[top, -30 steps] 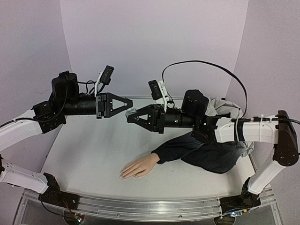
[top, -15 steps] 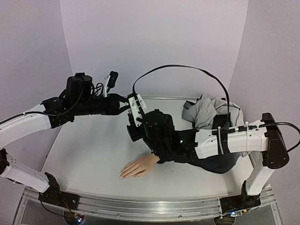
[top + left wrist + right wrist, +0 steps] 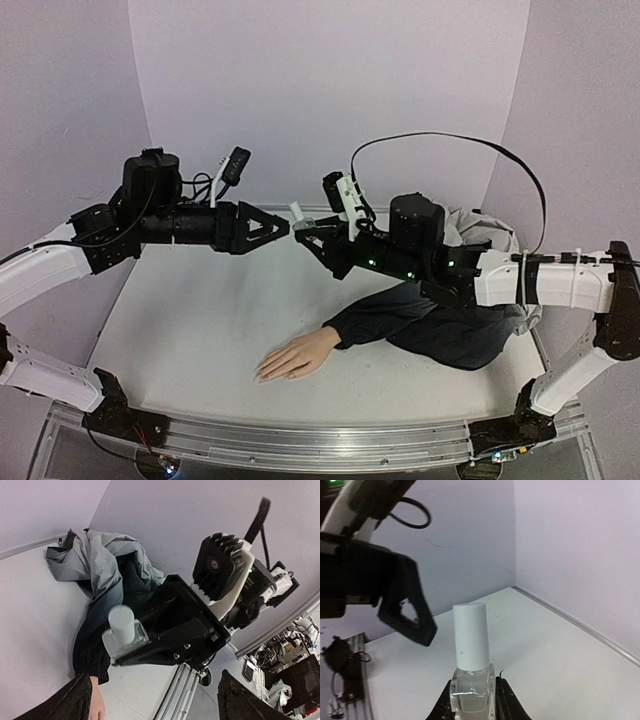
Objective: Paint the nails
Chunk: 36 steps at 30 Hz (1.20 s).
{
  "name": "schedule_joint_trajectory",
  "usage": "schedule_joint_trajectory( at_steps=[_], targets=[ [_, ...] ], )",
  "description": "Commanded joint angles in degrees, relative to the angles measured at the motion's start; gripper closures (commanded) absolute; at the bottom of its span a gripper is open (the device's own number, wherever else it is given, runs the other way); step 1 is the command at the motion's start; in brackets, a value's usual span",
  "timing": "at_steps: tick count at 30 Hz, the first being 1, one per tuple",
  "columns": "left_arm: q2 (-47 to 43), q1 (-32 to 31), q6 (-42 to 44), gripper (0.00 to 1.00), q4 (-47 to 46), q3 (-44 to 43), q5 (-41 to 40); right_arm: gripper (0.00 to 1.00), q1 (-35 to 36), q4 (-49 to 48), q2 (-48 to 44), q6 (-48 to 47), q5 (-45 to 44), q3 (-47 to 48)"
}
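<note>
Seems wise never to grip the nails (image 3: 264, 372), hard slick plates on the mannequin hand (image 3: 298, 355) lying on the table's (image 3: 200, 310) near side, only brush them lightly, with right gripper (image 3: 472, 697) clamped on the glass bottle (image 3: 471, 687), left gripper (image 3: 283, 228) spread wide.

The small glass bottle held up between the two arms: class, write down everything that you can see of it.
The bottle is small, of clear glass, and seems to hold a little clear liquid. A tall white cylindrical cap is on it. The right gripper clamps the glass body from both sides and holds it in the air above the table. The cap points toward the left gripper, whose fingers are open and do not touch the bottle.
</note>
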<state>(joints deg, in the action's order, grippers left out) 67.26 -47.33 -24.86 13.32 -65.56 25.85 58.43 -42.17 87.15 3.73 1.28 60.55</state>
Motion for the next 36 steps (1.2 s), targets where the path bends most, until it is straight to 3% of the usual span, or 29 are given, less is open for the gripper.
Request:
schedule_joint_trajectory(
  at_steps=[1, 8, 14, 23, 27, 29, 30, 31, 33, 34, 36],
  targets=[
    [-4.1, -0.2, 1.1, 0.13, -5.9, -1.0, 5.1, 1.0, 0.3, -8.0, -3.8, 6.1, 24.9, -0.8],
    [-3.0, -0.2, -0.2, 0.41, -9.9, -1.3, 10.5, 1.0, 0.3, -17.4, -3.3, 13.1, 31.8, -2.1],
    [-1.8, -0.5, -1.3, 0.55, -12.2, -1.7, 15.2, 1.0, 0.3, -21.0, -1.7, 16.1, 31.4, -1.8],
    [-1.2, -0.7, -1.2, 0.77, -12.4, -1.4, 14.5, 1.0, 0.1, -20.8, -0.8, 16.0, 29.5, -1.6],
    [-0.4, -0.7, -1.2, 0.87, -12.4, -1.5, 12.6, 1.0, 0.2, -15.0, -2.3, 12.3, 22.4, -1.8],
    [0.3, -0.7, -1.4, 0.92, -12.3, -1.4, 11.5, 1.0, 0.2, -11.1, -3.4, 9.8, 15.1, -1.8],
    [0.4, -0.7, -1.5, 0.96, -12.2, -1.3, 10.4, 1.0, 0.6, -8.4, -3.8, 8.3, 6.4, -1.5],
    [0.6, -0.7, -1.8, 0.99, -12.0, -1.1, 8.7, 1.0, 2.2, -4.9, -3.9, 6.2, -7.7, -1.0],
    [1.1, -0.7, -2.5, 1.0, -9.8, -0.9, 3.4, 1.0, 7.2, -1.0, -1.3, 3.0, -47.9, 0.6],
    [1.5, -0.7, -3.3, 1.0, -8.0, -1.1, -0.2, 1.0, 8.3, -0.5, 0.7, 1.5, -61.0, 1.4],
    [3.1, -0.7, -5.1, 1.0, -3.7, -2.0, -6.6, 1.0, 8.7, -0.6, 5.6, -2.6, -74.8, 4.3]
  ],
)
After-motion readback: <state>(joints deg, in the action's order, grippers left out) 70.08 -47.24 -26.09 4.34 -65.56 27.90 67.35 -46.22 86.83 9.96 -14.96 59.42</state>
